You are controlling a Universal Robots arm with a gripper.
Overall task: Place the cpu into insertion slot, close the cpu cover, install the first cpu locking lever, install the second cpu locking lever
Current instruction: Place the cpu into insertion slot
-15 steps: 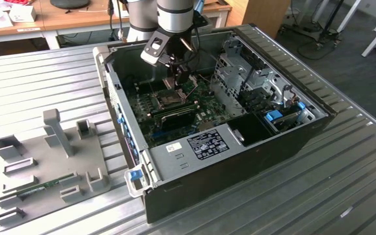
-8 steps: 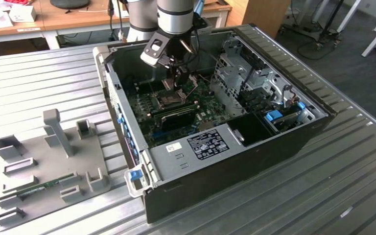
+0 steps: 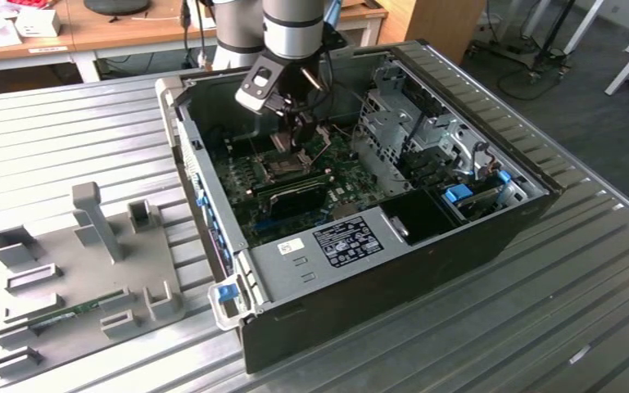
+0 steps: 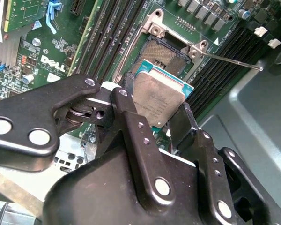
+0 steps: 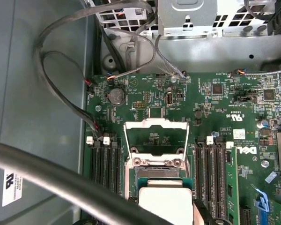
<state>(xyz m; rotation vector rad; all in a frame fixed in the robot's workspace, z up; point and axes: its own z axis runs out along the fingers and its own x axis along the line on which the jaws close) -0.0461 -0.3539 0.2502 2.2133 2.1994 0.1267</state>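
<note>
Over the open insertion slot (image 4: pixel 166 54), the gripper (image 4: pixel 154 112) held the cpu (image 4: pixel 160 93), not yet seated; the cpu cover (image 5: pixel 155 123) stood raised, every step apparently undone.

Ribbed metal table (image 3: pixel 63 139); wooden desks (image 3: pixel 128 33) behind; dark grey floor (image 3: pixel 576 90).

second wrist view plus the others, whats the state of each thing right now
cpu, held in the air, not seated
pincer, shut on the cpu
insertion slot, open and empty
cpu cover, swung open
locking lever, unlatched, sticking out sideways
computer case, side panel off
</note>
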